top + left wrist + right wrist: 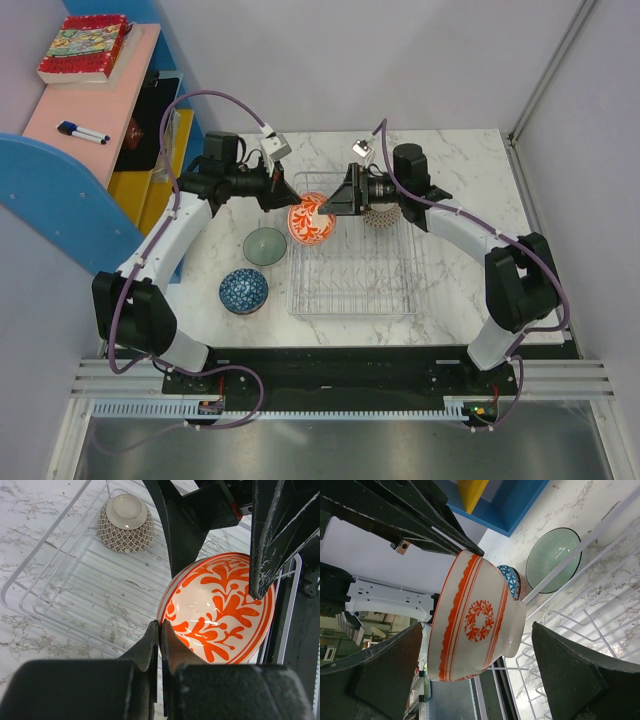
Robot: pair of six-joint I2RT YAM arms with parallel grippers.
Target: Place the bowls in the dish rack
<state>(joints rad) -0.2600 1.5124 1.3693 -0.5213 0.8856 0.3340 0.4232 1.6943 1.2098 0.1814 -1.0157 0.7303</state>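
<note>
An orange-and-white patterned bowl hangs tilted on its side over the back left corner of the dish rack. My left gripper is shut on its rim, the jaws pinching the edge. My right gripper is open and wide. Its fingers stand on either side of the bowl without touching it. A brown-patterned bowl sits upside down at the rack's back right. A green bowl and a blue bowl rest on the table left of the rack.
The wire rack has rows of upright tines. A blue-and-pink shelf with a book and a marker stands at the far left. Grey walls close in the table at the back and right.
</note>
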